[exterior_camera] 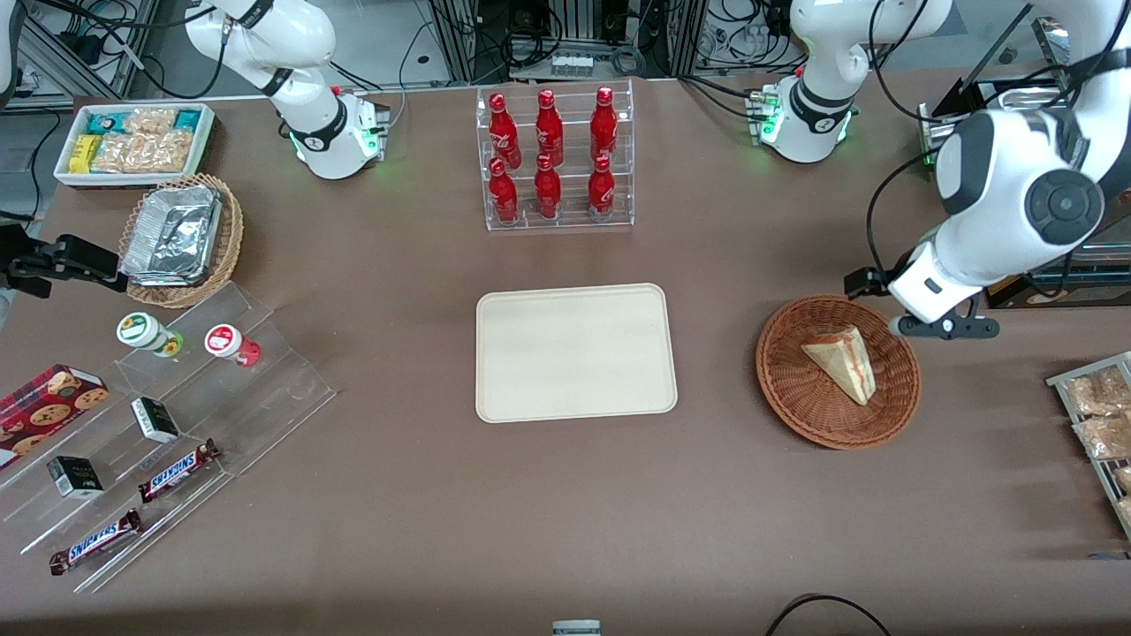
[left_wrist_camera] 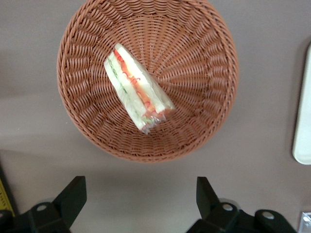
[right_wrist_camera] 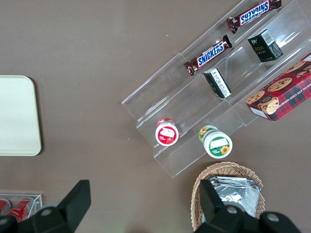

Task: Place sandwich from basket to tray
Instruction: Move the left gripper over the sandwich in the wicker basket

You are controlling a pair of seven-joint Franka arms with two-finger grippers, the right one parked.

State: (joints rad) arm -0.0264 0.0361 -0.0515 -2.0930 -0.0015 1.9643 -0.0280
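Note:
The sandwich [exterior_camera: 844,362], a pale tan wedge with a red and green filling stripe, lies in the round reddish-brown wicker basket [exterior_camera: 795,389]. The cream tray [exterior_camera: 574,352] lies empty beside the basket, toward the parked arm's end. My left gripper [exterior_camera: 942,327] hovers above the table just off the basket's rim, a little farther from the front camera than the sandwich. In the left wrist view the gripper [left_wrist_camera: 138,199] is open and empty, with bare table between its fingertips [left_wrist_camera: 73,194]. That view also shows the sandwich [left_wrist_camera: 136,90] in the basket [left_wrist_camera: 194,73] and the tray's edge [left_wrist_camera: 303,121].
A clear rack of red bottles [exterior_camera: 557,159] stands farther from the front camera than the tray. A rack of snack packets [exterior_camera: 1100,415] sits at the working arm's end. A clear stepped display [exterior_camera: 177,415], a foil-container basket [exterior_camera: 181,238] and a white snack bin [exterior_camera: 132,141] lie toward the parked arm's end.

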